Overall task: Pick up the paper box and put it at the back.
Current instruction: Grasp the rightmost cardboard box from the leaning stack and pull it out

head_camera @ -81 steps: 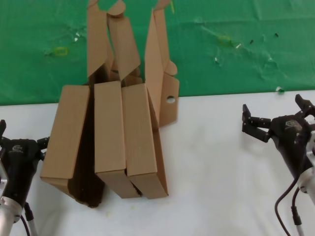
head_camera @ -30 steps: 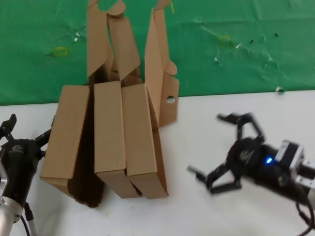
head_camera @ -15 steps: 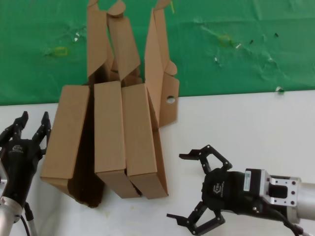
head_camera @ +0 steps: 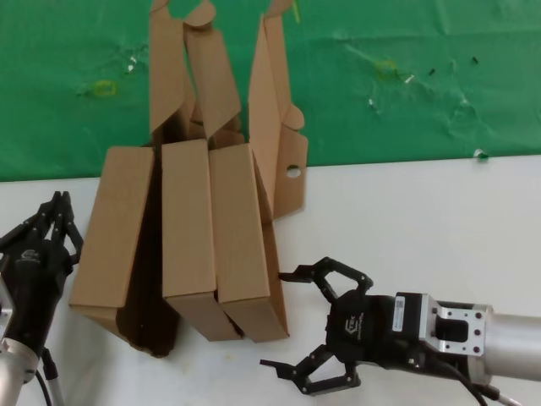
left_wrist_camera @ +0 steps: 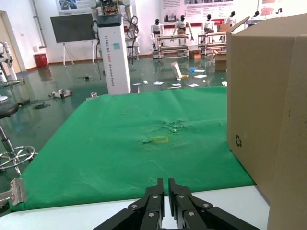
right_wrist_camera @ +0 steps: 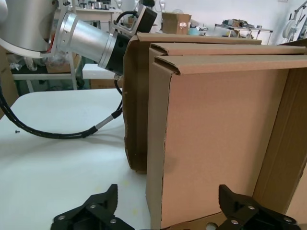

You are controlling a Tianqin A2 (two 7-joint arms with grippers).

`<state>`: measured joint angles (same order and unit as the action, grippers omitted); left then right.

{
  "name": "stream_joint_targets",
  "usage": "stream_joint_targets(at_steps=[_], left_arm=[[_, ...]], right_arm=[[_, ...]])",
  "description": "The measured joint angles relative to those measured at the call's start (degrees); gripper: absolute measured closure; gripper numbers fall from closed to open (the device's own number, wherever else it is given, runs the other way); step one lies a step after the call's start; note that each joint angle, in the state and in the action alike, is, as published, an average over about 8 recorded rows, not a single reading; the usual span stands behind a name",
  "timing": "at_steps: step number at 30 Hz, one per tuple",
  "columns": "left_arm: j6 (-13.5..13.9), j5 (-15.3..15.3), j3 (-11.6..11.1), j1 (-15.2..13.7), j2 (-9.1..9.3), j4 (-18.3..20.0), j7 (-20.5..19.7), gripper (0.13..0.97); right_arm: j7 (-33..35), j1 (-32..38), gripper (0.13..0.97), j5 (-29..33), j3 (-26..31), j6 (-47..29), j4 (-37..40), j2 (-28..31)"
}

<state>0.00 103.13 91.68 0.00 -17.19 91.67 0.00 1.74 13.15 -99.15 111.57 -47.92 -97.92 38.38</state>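
Three brown cardboard boxes stand side by side on the white table, lids open and leaning back over the green cloth (head_camera: 406,93). The paper box (head_camera: 241,237) is the rightmost one, with a round hole in its flap. My right gripper (head_camera: 275,320) is open wide, above the table, just right of this box's near corner. In the right wrist view the box (right_wrist_camera: 220,129) fills the space ahead, its edge between the spread fingers of the gripper (right_wrist_camera: 168,191). My left gripper (head_camera: 52,218) is shut and empty beside the leftmost box (head_camera: 114,228).
The white table (head_camera: 423,228) lies bare to the right of the boxes. The green cloth has tape bits and yellowish marks (head_camera: 104,87). In the left wrist view the shut gripper (left_wrist_camera: 168,184) points at the cloth (left_wrist_camera: 134,143), with the leftmost box (left_wrist_camera: 268,120) close beside it.
My right arm swung from the table's right side leftward to the rightmost box, staying open. My left gripper's fingers closed and it stayed at about the same height.
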Motion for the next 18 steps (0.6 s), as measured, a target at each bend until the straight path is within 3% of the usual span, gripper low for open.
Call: stream_joint_targets(at_steps=[4, 18], left_arm=[[0.00, 0.00, 0.00, 0.00, 0.00, 0.00, 0.00, 0.914], [0.00, 0.00, 0.00, 0.00, 0.00, 0.00, 0.00, 0.954]], right_arm=[[-0.08, 0.11, 0.310, 0.28, 0.38, 0.26, 0.00, -0.19], [0.15, 0.75, 0.641, 0.65, 1.50, 0.52, 0.73, -1.16]])
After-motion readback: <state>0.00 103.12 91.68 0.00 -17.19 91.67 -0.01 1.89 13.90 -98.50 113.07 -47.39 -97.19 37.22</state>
